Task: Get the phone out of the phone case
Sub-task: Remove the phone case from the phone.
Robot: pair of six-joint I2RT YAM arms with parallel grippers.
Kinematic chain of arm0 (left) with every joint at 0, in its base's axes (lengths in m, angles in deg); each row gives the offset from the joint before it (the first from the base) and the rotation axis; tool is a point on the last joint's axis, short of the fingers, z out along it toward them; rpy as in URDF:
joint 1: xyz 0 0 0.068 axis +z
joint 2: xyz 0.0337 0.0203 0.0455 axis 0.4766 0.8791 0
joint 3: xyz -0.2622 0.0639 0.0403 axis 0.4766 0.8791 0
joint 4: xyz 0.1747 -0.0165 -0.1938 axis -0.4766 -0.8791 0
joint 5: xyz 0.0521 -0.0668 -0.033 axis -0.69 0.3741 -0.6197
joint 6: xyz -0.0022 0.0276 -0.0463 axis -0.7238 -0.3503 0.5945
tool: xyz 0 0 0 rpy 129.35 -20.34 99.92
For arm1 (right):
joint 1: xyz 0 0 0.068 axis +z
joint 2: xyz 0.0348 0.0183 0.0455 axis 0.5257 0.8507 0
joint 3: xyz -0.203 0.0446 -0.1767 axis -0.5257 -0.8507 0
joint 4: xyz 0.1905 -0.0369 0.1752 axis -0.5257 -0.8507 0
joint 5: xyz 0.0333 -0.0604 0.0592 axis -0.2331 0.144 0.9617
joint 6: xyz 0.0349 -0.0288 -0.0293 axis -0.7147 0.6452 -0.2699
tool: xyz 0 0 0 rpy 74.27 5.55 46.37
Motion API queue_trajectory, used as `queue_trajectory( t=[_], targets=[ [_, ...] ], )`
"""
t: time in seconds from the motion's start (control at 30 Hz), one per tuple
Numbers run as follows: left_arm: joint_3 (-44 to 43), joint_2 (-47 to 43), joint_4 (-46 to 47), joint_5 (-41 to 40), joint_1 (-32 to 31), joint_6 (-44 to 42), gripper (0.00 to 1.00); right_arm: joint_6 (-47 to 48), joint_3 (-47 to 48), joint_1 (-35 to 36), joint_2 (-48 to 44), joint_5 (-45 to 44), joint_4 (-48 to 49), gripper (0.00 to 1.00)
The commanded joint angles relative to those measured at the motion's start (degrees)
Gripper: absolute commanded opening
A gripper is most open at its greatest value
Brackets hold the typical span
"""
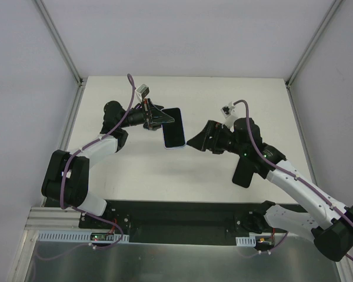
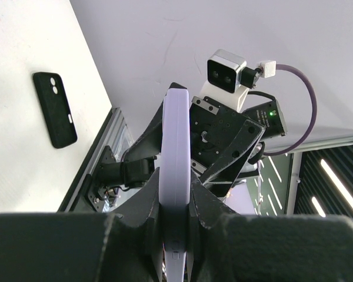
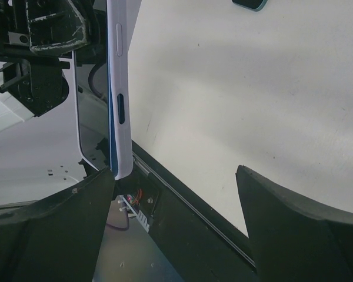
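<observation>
Your left gripper [image 2: 175, 235] is clenched on the phone [image 1: 173, 134]. The phone is up off the table [image 1: 223, 94] and sits in its pale purple phone case [image 3: 119, 88]. The fingers [image 2: 138, 217] pinch it on both flat faces near one end. The rest of the phone sticks out free toward the other arm.

Your right gripper [image 1: 194, 143] is wide open and holds nothing. One of its fingers [image 3: 76, 211] is right at the phone's low corner, but you cannot tell if it touches. The other finger has bare table past it.

Both arms reach in toward the middle of the table with bent elbows. There is lots of open room around the phone. A black case [image 2: 55, 109] lies flat on the table, well apart.
</observation>
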Motion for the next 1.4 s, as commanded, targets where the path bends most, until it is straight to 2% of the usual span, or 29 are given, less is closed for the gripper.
queue_trajectory(
  t=[0.0, 0.47, 0.93, 1.37],
  targets=[
    [-0.9, -0.5, 5.9, 0.5, 0.1, 1.2, 0.0, 0.9, 3.4, 0.8, 0.6, 1.3, 1.4, 0.87],
    [-1.1, -1.2, 5.9, 0.9, 0.1, 1.4, 0.0, 1.4, 2.7, 1.3, 3.3, -0.8, 1.5, 0.87],
    [-1.4, -0.4, 6.0, 1.0, 0.1, 1.3, 0.0, 3.6, 2.8, 1.3, -1.9, -5.5, -1.7, 0.87],
    [-1.0, -0.7, 6.0, 1.0, 0.1, 1.3, 0.0, 3.0, 3.7, 1.7, 0.9, -3.0, -0.2, 0.87]
  ],
)
